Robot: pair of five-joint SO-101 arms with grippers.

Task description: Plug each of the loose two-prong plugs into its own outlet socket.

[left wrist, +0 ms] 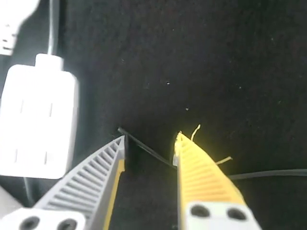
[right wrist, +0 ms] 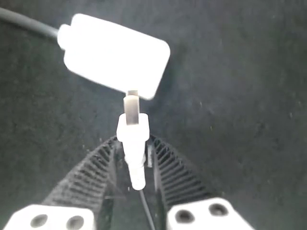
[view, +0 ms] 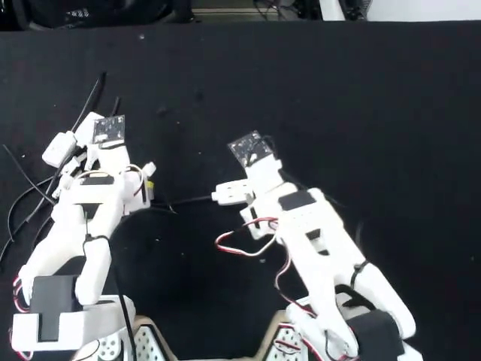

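My right gripper (right wrist: 134, 143) is shut on a small white two-prong plug (right wrist: 133, 136). The plug's metal prongs (right wrist: 132, 104) touch the near side of a white outlet block (right wrist: 115, 60) that has a dark cable (right wrist: 24, 19). How deep they sit I cannot tell. In the high view this block (view: 225, 193) lies mid-table at the right arm's tip. My left gripper (left wrist: 149, 140) stands open over the black mat, and a thin black wire (left wrist: 146, 149) runs between its grey and yellow fingers (left wrist: 199, 172). Beside it lies another white outlet block (left wrist: 38, 127), also seen on the left (view: 60, 147).
Black cables (view: 22, 195) trail over the mat left of the left arm, and one (view: 188, 200) runs between the two arms. A second white piece (left wrist: 12, 24) lies beyond the left outlet block. The far half of the table (view: 338, 90) is mostly bare black mat.
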